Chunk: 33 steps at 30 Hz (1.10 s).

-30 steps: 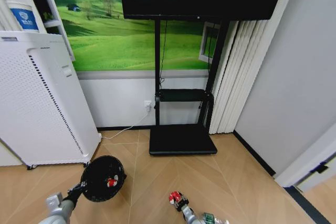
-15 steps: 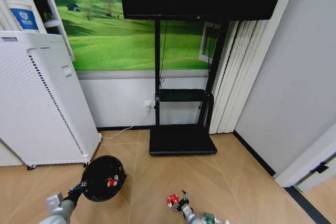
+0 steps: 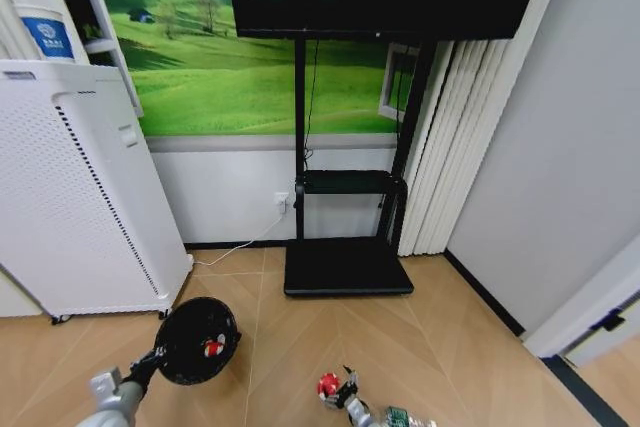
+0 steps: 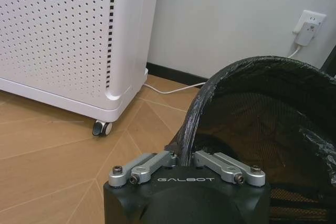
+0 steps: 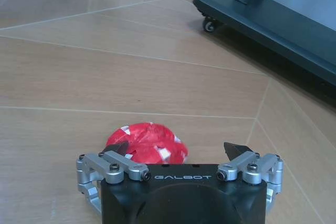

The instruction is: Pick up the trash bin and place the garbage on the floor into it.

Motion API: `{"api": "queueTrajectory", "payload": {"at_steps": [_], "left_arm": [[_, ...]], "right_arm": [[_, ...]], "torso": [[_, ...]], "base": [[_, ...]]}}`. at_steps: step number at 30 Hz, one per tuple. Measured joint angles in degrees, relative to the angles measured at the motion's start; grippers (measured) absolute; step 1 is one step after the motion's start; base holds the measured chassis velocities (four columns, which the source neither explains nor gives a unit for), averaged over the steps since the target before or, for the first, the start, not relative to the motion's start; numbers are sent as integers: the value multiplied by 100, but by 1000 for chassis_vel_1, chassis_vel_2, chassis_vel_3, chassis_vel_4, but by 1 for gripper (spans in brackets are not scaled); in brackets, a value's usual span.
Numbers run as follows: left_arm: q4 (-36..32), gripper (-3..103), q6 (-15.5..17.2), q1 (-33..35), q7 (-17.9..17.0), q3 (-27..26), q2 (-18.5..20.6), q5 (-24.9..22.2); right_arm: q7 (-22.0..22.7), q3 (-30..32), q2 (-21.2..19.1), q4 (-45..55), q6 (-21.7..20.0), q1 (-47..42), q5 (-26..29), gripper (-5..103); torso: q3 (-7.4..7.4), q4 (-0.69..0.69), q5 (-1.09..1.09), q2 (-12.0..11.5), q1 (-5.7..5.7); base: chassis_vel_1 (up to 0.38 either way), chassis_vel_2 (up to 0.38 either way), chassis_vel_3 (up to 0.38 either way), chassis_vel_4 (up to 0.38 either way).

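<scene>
Right gripper [image 5: 177,153] gapes around the red scrap [image 5: 148,144], sitting off-centre; I fear closing nudges it aside.

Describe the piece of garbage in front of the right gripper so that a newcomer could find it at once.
Start at the black TV stand base and come toward the robot across the wooden floor. The crumpled red-and-white scrap lies there between the right gripper's open fingers, red unlike the nearby green-labelled bottle.

Head high, wrists low over floor [image 5: 63,66]
</scene>
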Motion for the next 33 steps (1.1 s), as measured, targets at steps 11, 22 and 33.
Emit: {"api": "queueTrajectory", "payload": {"at_steps": [11, 22, 33], "left_arm": [[39, 2, -32, 17, 8, -41, -78, 22], [41, 2, -38, 20, 11, -45, -78, 25], [41, 2, -38, 20, 10, -46, -77, 25]], "right_arm": [[-103, -189, -128, 5, 48, -64, -30, 89], [-100, -189, -130, 5, 49, -74, -31, 84], [-88, -189, -129, 6, 49, -77, -32, 84]], "torso": [[3, 3, -5, 0, 0], [3, 0, -3, -2, 1], [3, 0, -2, -3, 2]], "base": [[0, 0, 0, 0], [0, 0, 0, 0], [0, 0, 0, 0]]}}
